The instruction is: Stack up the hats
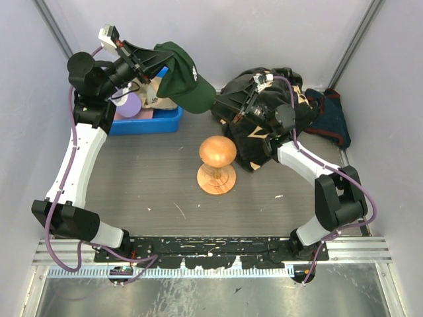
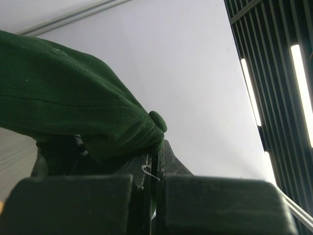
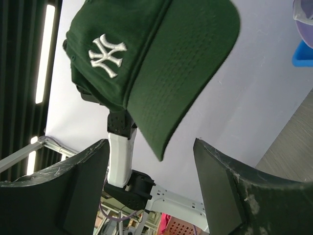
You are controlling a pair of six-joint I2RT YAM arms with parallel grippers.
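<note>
My left gripper (image 1: 165, 61) is shut on the back of the dark green cap (image 1: 188, 80) and holds it up in the air over the back of the table, brim pointing right and down. In the left wrist view the green fabric (image 2: 73, 112) is pinched between the closed fingertips (image 2: 157, 159). My right gripper (image 1: 223, 105) is open just right of the brim, not touching it. In the right wrist view the cap (image 3: 161, 73), with its white logo (image 3: 106, 54), hangs above the open gripper (image 3: 151, 166). A lavender thing (image 1: 132, 104), a tan cloth (image 1: 156, 94) and a bit of something pink lie in the blue bin (image 1: 149, 124).
A round-topped wooden stand (image 1: 217, 164) stands mid-table. A black cloth with tan marks (image 1: 261, 135) lies under my right arm, with a dark navy cloth (image 1: 330, 117) at the back right. White walls close in the back and sides.
</note>
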